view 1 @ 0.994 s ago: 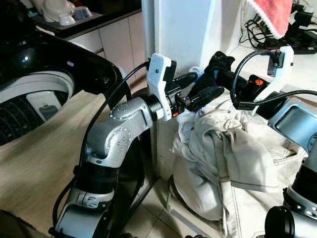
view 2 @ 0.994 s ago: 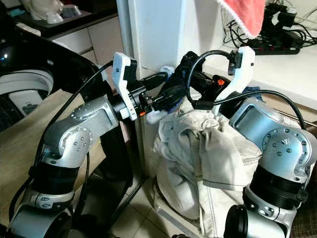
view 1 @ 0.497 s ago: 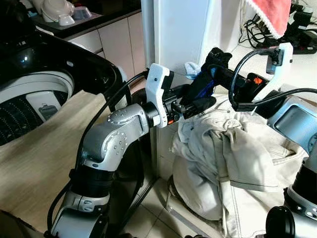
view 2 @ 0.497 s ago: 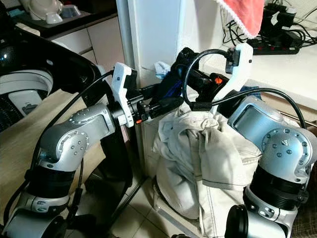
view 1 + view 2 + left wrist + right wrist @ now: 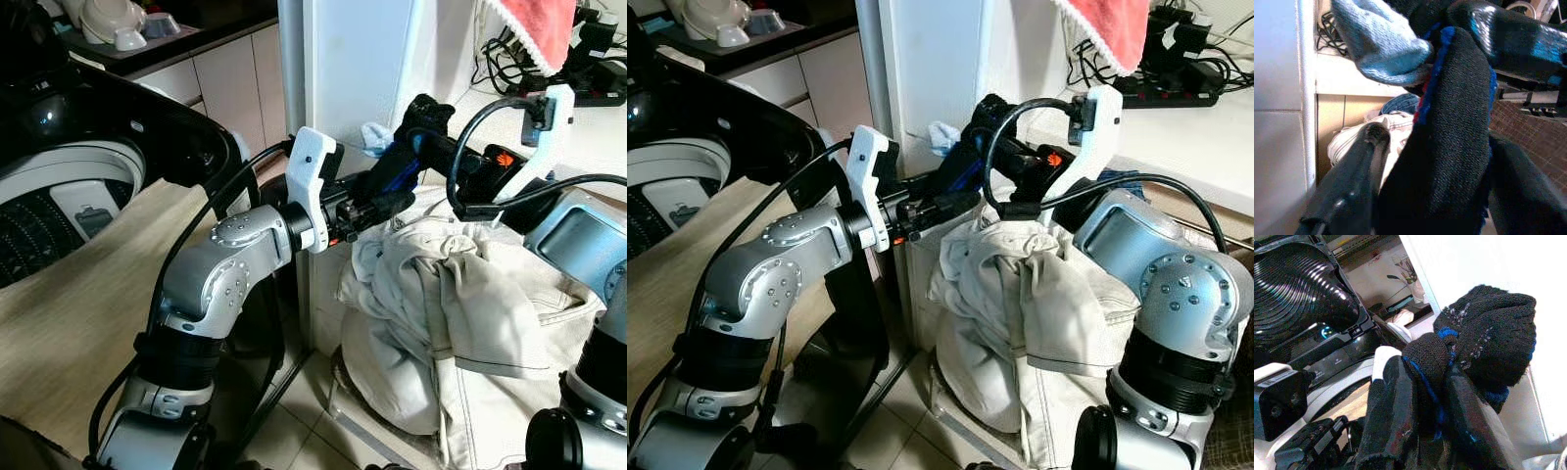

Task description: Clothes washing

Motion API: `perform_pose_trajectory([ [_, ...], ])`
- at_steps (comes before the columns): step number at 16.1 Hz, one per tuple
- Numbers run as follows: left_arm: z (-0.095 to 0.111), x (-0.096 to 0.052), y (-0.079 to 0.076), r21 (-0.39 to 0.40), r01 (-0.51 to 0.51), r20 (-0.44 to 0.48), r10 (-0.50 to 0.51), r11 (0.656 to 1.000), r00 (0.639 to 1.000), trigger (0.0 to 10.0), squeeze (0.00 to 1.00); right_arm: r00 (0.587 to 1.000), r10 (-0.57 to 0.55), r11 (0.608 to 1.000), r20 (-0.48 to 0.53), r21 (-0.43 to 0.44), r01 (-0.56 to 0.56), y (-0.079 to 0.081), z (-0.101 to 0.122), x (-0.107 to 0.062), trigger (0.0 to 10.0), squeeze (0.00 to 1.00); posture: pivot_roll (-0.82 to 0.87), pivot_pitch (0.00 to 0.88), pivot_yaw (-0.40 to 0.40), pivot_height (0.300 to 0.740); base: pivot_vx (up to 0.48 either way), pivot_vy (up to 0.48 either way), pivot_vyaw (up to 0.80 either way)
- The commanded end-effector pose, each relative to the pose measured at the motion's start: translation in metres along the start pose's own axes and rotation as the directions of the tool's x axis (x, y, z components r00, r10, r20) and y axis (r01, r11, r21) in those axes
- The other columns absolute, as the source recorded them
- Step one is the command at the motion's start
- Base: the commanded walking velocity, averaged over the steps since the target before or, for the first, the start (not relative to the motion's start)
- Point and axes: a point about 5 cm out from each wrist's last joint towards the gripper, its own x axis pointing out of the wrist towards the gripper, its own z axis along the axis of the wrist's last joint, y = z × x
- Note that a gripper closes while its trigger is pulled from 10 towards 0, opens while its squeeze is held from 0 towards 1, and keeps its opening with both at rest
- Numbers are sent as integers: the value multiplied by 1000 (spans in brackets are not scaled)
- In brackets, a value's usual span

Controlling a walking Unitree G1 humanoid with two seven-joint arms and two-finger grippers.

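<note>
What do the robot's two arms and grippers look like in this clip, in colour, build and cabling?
Both arms are silver metal with rounded joint housings dotted with small screws, above black lower segments. Each wrist carries a white plastic bracket with a looping black cable. The left gripper and right gripper have long glossy black fingers. An orange marking shows on the right wrist, and a smaller one on the left.

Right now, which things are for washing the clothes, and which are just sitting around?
For the washing: black sock in both grippers (left gripper, right gripper), pale blue sock, beige clothes pile, washing machine.

Just around: pink towel, cables, dishes.
</note>
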Motion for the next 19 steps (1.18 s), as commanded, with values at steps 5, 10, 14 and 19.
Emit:
perform_pose_trajectory([
  [5, 4, -4, 6, 26, -37, -13, 37, 999, 999, 0, 0, 1000, 29, 999, 0, -20, -29, 7, -2, 0, 0, 0, -90, 0, 40, 740, 0, 0, 0],
  [10, 7, -4, 12, 41, -81, 16, 81, 996, 997, 0, 0, 1000, 28, 999, 8, -24, -28, 6, 0, 1, 0, 0, -90, 0, 43, 740, 0, 0, 0],
  [14, 10, -5, 16, 54, -96, 22, 95, 994, 995, 0, 0, 999, 32, 999, 7, -27, -32, 8, 0, -1, 0, 0, -94, 0, 47, 740, 0, 0, 0],
  [19, 15, -7, 29, 40, -217, 61, 215, 975, 975, 0, 0, 999, 43, 996, 33, -83, -40, 10, 5, -1, 4235, 1000, -83, 0, 52, 740, 0, 0, 0],
])
